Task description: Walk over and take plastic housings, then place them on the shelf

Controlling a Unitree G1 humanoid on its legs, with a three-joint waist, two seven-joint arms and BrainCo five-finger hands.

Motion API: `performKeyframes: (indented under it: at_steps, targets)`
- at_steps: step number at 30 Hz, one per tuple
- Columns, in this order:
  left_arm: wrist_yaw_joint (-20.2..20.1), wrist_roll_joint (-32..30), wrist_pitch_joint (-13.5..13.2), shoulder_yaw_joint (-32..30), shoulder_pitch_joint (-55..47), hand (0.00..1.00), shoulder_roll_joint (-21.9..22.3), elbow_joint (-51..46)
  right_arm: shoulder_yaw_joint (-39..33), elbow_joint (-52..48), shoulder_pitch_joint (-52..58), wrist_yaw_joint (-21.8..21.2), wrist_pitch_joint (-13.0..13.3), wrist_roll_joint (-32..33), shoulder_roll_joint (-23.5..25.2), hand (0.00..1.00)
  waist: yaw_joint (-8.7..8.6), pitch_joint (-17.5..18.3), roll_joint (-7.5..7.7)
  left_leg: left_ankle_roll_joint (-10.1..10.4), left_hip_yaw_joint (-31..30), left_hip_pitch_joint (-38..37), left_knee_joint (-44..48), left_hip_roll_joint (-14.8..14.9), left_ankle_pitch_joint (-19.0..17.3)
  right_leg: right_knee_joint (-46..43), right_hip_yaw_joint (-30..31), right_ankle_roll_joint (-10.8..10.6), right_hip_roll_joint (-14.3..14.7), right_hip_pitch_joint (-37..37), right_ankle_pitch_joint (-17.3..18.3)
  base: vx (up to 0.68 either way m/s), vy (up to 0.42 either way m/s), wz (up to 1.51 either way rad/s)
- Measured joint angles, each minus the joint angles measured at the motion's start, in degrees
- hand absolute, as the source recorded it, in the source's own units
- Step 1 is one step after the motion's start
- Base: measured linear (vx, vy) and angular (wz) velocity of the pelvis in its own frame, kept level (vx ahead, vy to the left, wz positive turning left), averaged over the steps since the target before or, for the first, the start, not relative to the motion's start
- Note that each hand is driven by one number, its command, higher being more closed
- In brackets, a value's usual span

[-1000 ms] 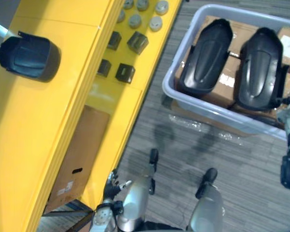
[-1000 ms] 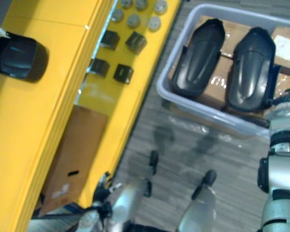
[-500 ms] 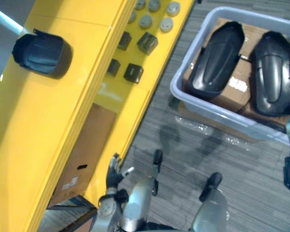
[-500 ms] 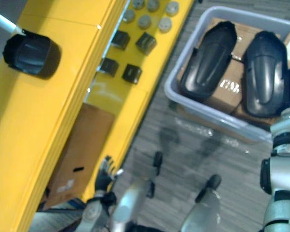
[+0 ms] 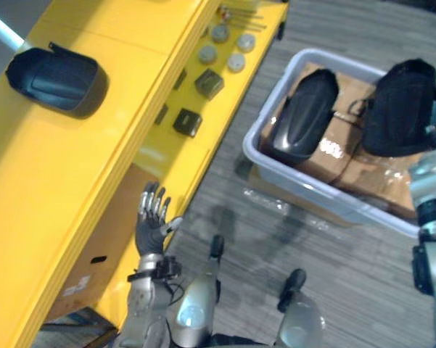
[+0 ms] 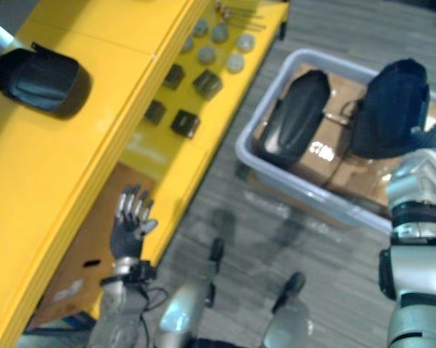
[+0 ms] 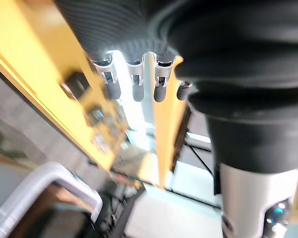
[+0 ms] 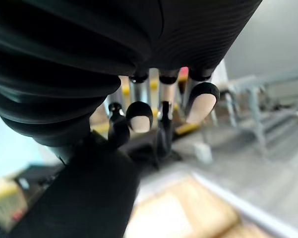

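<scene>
Fingers [image 8: 200, 103] of the right hand [image 8: 164, 94] are curled back toward the palm, pads facing the wrist camera, with a dark edge caught between them and the thumb. From the head views I read that dark edge as the raised housing [image 6: 395, 101]. It stands tipped up on end over the far side of the grey bin [image 6: 290, 187], its lower rim meeting the hand. I take this as a grip, though the wrist view is too close to show how much of the shell is inside it.

Well away from those fingers, on their shelf side, the second housing [image 6: 294, 119] lies flat on the cardboard boxes [image 5: 348, 156] inside the bin.

My left hand [image 5: 151, 230] is up in front of the yellow shelf [image 5: 65, 167], fingers [image 7: 134, 82] straight and slightly spread, holding nothing and touching nothing. Its wrist view shows their dark tips in a row against the shelf edge, with a corner of the bin beyond.

The head views add what the wrist cameras miss. A third housing [image 5: 54, 78] sits on the top shelf board, well beyond the left fingertips. Dark blocks [image 5: 187, 121] and round grey caps [image 5: 236, 63] lie on the lower board ahead of them. A brown carton [image 5: 94, 246] sits under the shelf, just beside the left palm.
</scene>
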State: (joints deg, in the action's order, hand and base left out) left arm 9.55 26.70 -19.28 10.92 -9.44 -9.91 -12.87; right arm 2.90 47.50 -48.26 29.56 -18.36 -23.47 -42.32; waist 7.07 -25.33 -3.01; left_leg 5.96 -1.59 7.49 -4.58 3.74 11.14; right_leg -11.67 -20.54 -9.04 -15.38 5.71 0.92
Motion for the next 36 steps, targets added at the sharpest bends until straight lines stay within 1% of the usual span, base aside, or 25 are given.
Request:
performKeyframes:
  at_steps: [2, 3, 4, 5, 7, 8, 9, 10, 12, 13, 14, 15, 16, 18, 19, 20, 21, 22, 25, 27, 30, 32, 34, 35, 36]
  targets:
    - [-1.2, 0.0, 2.9, -0.8, 1.4, 0.00, -1.0, -0.3, 0.0, -4.5, 2.9, 1.7, 1.5, -0.4, 2.0, 1.00, -0.34, 2.7, 1.74, 0.2, 1.5, -1.4, 0.0, 0.7, -0.9, 2.5, 0.5, 0.1, 0.7, -1.7, -0.9, 0.05, -0.045, -0.32]
    - [-1.4, -0.1, 3.6, -0.8, 2.0, 0.00, -1.1, -0.3, 0.0, -5.3, 3.9, 1.8, 1.9, -0.6, 2.5, 1.00, -0.36, 3.4, 2.24, 0.1, 1.9, -1.9, 0.0, 0.9, -1.2, 2.9, 0.7, 0.1, 0.9, -2.1, -1.0, 0.06, -0.049, -0.23]
    - [-1.8, -0.1, 5.4, -0.7, 2.8, 0.00, -0.9, -0.8, -0.1, -7.0, 5.9, 2.0, 2.4, -1.5, 3.3, 1.00, -0.45, 5.2, 3.15, 0.4, 2.2, -2.0, 0.0, 1.2, -1.4, 3.7, 1.0, 0.1, 1.6, -2.4, -1.2, 0.07, -0.055, -0.18]
    - [-2.3, -0.1, 7.4, -0.7, 3.6, 0.00, -0.9, -1.3, -0.2, -8.4, 7.0, 2.4, 2.8, -2.1, 4.0, 1.00, -0.95, 6.2, 3.82, 0.7, 2.5, -2.7, 0.0, 1.5, -1.7, 4.6, 1.0, 0.2, 2.0, -3.2, -1.6, 0.06, -0.058, -0.17]
    - [-2.9, -0.1, 9.1, -0.7, 4.5, 0.00, -1.0, -1.9, -0.3, -10.8, 7.5, 3.1, 3.7, -2.4, 4.9, 1.00, -1.22, 7.1, 4.40, 0.8, 3.9, -4.0, 0.0, 2.0, -2.1, 5.4, 2.0, 0.4, 2.5, -4.1, -1.9, 0.04, -0.045, -0.29]
    - [-3.0, 0.0, 10.4, -0.6, 5.2, 0.00, -1.0, -1.9, -0.5, -12.6, 7.8, 3.2, 4.7, -3.2, 5.2, 1.00, -1.29, 7.8, 4.56, 0.8, 4.7, -4.5, 0.0, 2.4, -2.3, 6.0, 2.7, 0.6, 2.8, -4.3, -2.2, 0.03, -0.034, -0.45]
    - [-3.1, 0.3, 12.1, -0.6, 6.6, 0.00, -0.8, -1.9, -1.7, -16.0, 9.0, 4.3, 5.9, -4.7, 5.2, 1.00, -1.66, 8.6, 4.52, 0.9, 5.5, -5.3, -0.1, 2.6, -2.5, 6.6, 3.4, 0.6, 3.2, -4.8, -2.6, 0.02, -0.020, -0.33]
    - [-3.2, 0.4, 12.8, -0.6, 7.2, 0.00, -0.8, -1.9, -2.7, -17.0, 9.8, 4.6, 6.6, -5.4, 5.2, 1.00, -1.83, 8.9, 4.54, 0.9, 5.8, -5.6, -0.1, 2.6, -2.6, 6.7, 3.5, 0.6, 3.4, -5.1, -2.6, 0.01, -0.029, -0.23]
    - [-3.1, 0.5, 15.4, -0.9, 9.2, 0.00, -0.9, -1.8, -4.0, -21.0, 12.5, 5.9, 9.3, -6.8, 5.2, 1.00, -3.03, 11.3, 4.70, 0.9, 7.5, -5.9, -0.1, 2.7, -2.7, 7.7, 4.4, 0.5, 3.6, -5.0, -3.3, -0.01, -0.014, -0.22]
    - [-3.1, 0.5, 16.2, -1.0, 9.9, 0.00, -0.9, -1.7, -4.0, -22.0, 12.7, 6.2, 10.0, -7.0, 5.2, 1.00, -3.21, 11.4, 4.70, 0.9, 8.0, -6.3, -0.1, 2.7, -2.7, 7.8, 4.9, 0.5, 3.7, -5.1, -3.5, -0.01, 0.002, -0.36]
    - [-3.1, 1.3, 17.5, -0.9, 11.7, 0.00, -0.9, -1.0, -4.0, -23.9, 13.5, 6.9, 11.9, -8.3, 5.2, 1.00, -3.59, 11.4, 4.68, 1.0, 8.8, -7.3, -0.1, 2.8, -2.9, 8.4, 5.8, 0.5, 3.7, -5.7, -3.9, -0.02, 0.002, -0.30]
    - [-3.1, 2.2, 18.3, -0.9, 12.7, 0.00, -0.8, -0.4, -4.0, -25.0, 13.9, 7.0, 12.9, -9.0, 5.3, 1.00, -3.94, 11.6, 4.72, 1.0, 9.2, -7.6, -0.1, 2.7, -3.0, 8.5, 6.2, 0.5, 3.7, -5.9, -4.0, -0.06, 0.005, -0.41]
    - [-3.1, 4.7, 21.2, -0.9, 15.8, 0.00, -0.9, 3.6, -4.0, -28.0, 15.4, 7.7, 16.0, -10.7, 6.3, 1.00, -4.91, 13.3, 4.72, 0.9, 10.4, -7.8, -0.4, 2.7, -3.1, 9.3, 7.0, 0.3, 3.8, -5.7, -4.5, -0.06, 0.003, -0.30]
    - [-3.1, 5.4, 23.1, -0.7, 18.1, 0.00, -0.9, 7.1, -3.9, -30.0, 16.6, 8.2, 18.1, -11.7, 7.0, 1.00, -5.15, 13.9, 4.88, 0.9, 11.2, -8.3, -0.5, 2.9, -3.4, 9.8, 7.7, 0.1, 3.9, -5.8, -4.5, -0.05, -0.004, -0.33]
    - [-3.0, 7.1, 24.4, -0.6, 19.9, 0.00, -0.9, 10.8, -3.9, -31.7, 17.2, 8.3, 20.1, -12.9, 8.2, 1.00, -5.40, 14.5, 5.07, 1.1, 12.1, -8.8, -0.5, 3.2, -3.7, 10.4, 8.0, 0.2, 4.1, -5.8, -4.7, -0.04, -0.010, -0.38]
    - [-3.0, 7.3, 25.4, -0.5, 21.3, 0.00, -0.9, 13.4, -3.7, -32.8, 17.6, 8.4, 21.5, -13.9, 8.9, 1.00, -5.73, 14.8, 5.35, 1.2, 12.7, -9.0, -0.5, 3.4, -3.7, 10.5, 8.0, 0.3, 4.2, -5.8, -4.9, -0.06, -0.023, -0.42]
    - [-2.9, 10.1, 26.7, -0.4, 23.0, 0.00, -1.0, 16.7, -3.5, -33.8, 18.2, 8.4, 23.8, -15.3, 9.8, 1.00, -6.03, 15.1, 5.76, 1.2, 13.3, -9.5, -0.5, 3.6, -3.8, 10.5, 8.1, 0.4, 4.3, -5.8, -5.1, -0.05, -0.024, -0.24]
    - [-2.7, 12.5, 27.8, 0.1, 24.3, 0.00, -1.1, 19.3, -3.0, -34.6, 18.7, 8.4, 25.8, -16.4, 10.3, 1.00, -6.77, 15.6, 6.15, 1.3, 13.3, -9.5, -0.5, 3.7, -3.8, 10.6, 8.0, 0.6, 4.5, -5.8, -5.2, -0.04, -0.021, -0.17]
    - [-2.5, 16.5, 28.9, 2.0, 26.1, 0.00, -1.0, 22.5, -1.5, -35.7, 19.0, 8.4, 28.7, -18.0, 11.1, 1.00, -7.68, 16.0, 6.86, 1.3, 13.5, -9.5, -0.5, 4.0, -3.8, 11.0, 8.2, 0.9, 4.6, -5.8, -5.6, -0.02, -0.008, -0.05]
    - [-2.4, 19.6, 30.3, 3.5, 27.6, 0.00, -1.0, 24.2, 0.2, -35.8, 19.4, 8.4, 31.1, -19.2, 12.3, 1.00, -7.77, 16.3, 7.29, 1.4, 13.7, -9.5, -0.5, 4.2, -3.9, 11.3, 8.4, 0.9, 4.7, -5.8, -5.8, -0.01, -0.016, -0.05]
    - [-2.1, 23.9, 31.4, 3.9, 29.2, 0.00, -0.9, 27.1, 2.9, -35.9, 19.4, 7.9, 33.4, -20.3, 13.7, 1.00, -7.78, 16.4, 7.32, 1.4, 13.9, -9.5, -0.5, 4.2, -3.9, 11.4, 8.6, 0.7, 4.6, -5.7, -6.3, 0.00, 0.000, 0.00]
    - [-2.1, 25.2, 31.8, 4.0, 29.9, 0.00, -0.8, 28.6, 4.4, -35.9, 19.4, 7.8, 34.5, -20.4, 14.2, 1.00, -7.80, 16.4, 7.34, 1.3, 13.9, -9.5, -0.5, 4.2, -3.8, 11.5, 8.6, 1.0, 4.6, -5.7, -6.5, 0.00, 0.000, 0.00]
    - [-2.1, 27.5, 31.5, 5.2, 30.5, 0.00, -0.8, 30.0, 5.4, -36.0, 19.4, 7.0, 34.9, -20.4, 15.0, 1.00, -7.79, 16.4, 7.35, 1.3, 13.9, -9.5, -0.5, 4.1, -3.8, 11.5, 8.6, 1.1, 4.6, -5.7, -6.6, 0.00, 0.000, 0.00]
    - [-2.2, 28.3, 31.2, 6.1, 30.8, 0.00, -0.7, 30.3, 6.0, -36.1, 19.4, 6.5, 35.0, -20.4, 15.6, 1.00, -7.80, 16.4, 7.37, 1.3, 13.9, -9.5, -0.5, 4.1, -3.8, 11.5, 8.6, 1.2, 4.6, -5.7, -6.7, 0.00, 0.000, 0.00]
    - [-2.3, 29.7, 30.3, 6.6, 31.1, 0.00, -0.3, 30.4, 6.7, -36.1, 19.4, 6.1, 35.0, -20.5, 16.0, 1.00, -7.81, 16.4, 7.37, 1.3, 13.9, -9.5, -0.5, 4.0, -3.8, 11.5, 8.6, 1.2, 4.6, -5.7, -6.8, 0.00, 0.000, 0.00]
